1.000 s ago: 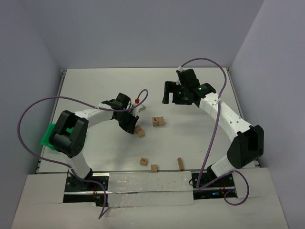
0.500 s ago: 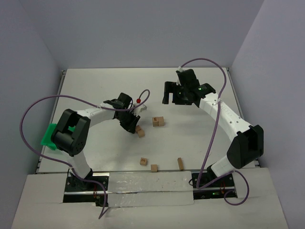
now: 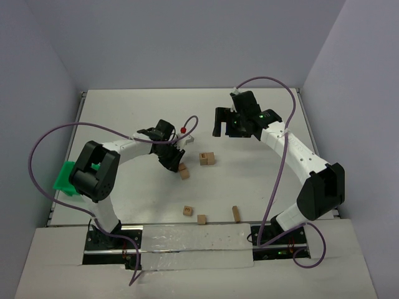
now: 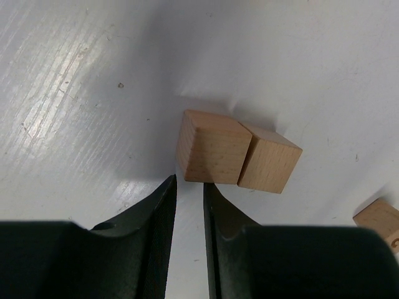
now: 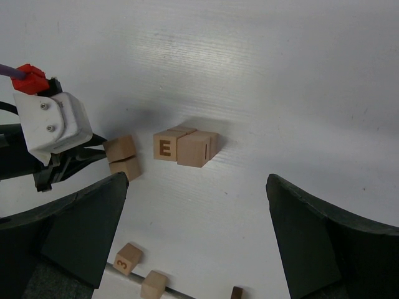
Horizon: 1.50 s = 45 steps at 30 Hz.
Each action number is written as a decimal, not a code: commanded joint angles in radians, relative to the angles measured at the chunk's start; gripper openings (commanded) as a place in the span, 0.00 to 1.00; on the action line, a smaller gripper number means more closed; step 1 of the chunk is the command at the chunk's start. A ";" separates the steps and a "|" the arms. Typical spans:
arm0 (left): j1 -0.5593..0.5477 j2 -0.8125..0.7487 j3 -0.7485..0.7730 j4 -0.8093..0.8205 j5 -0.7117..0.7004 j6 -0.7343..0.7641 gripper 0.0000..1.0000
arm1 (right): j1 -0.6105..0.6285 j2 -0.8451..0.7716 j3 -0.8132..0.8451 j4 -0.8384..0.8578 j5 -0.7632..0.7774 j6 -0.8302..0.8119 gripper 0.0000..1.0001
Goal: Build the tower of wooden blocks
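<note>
Where the left gripper stood: low over the white table, left of centre, fingers drawn almost together with a thin slit between them and nothing in it.
Nearest pair of blocks: two plain tan cubes touching side by side, flat on the table, directly ahead of the left fingertips. The nearer cube's lower edge lay just beyond the tips; contact could not be confirmed.
Right gripper: raised over the far right part of the table, fingers spread wide, holding nothing.
E-marked cluster: tan cubes pressed together on the table, one showing a dark letter E. It lay below and ahead of the right gripper, well apart from it, and just right of the nearest pair.
Block marked 3: alone near the front edge, well clear of both grippers.
Plain block: just right of the block marked 3, apart from it.
Upright tan piece: further right along the front edge; its make-up could not be told.
Green tray: at the table's left edge, partly behind the left arm.
</note>
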State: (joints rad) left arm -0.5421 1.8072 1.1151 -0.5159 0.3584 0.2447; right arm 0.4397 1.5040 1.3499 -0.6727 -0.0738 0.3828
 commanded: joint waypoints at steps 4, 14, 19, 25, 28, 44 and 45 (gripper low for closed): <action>-0.008 -0.054 -0.004 0.006 -0.010 0.019 0.36 | -0.002 -0.028 -0.001 0.033 -0.005 -0.015 1.00; 0.031 -0.292 -0.011 -0.148 0.016 0.109 0.98 | -0.002 -0.044 -0.003 0.030 -0.012 -0.018 1.00; 0.017 -0.375 0.026 -0.141 -0.014 0.038 0.99 | -0.002 -0.044 -0.002 0.034 -0.009 -0.016 1.00; -0.024 -0.313 0.054 -0.113 -0.089 -0.048 0.99 | -0.002 -0.038 0.006 0.036 0.013 -0.022 1.00; -0.039 -0.292 0.047 -0.074 -0.136 -0.052 0.99 | -0.005 -0.029 0.021 0.029 0.038 -0.028 1.00; -0.136 -0.132 0.090 -0.047 -0.130 0.093 0.99 | -0.146 -0.017 0.062 0.024 0.034 -0.031 1.00; -0.136 -0.131 0.091 -0.047 -0.130 0.093 0.99 | -0.147 -0.018 0.061 0.024 0.034 -0.032 1.00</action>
State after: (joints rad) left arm -0.6699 1.6476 1.1533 -0.5984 0.2095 0.3008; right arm 0.3001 1.5036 1.3738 -0.6728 -0.0452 0.3649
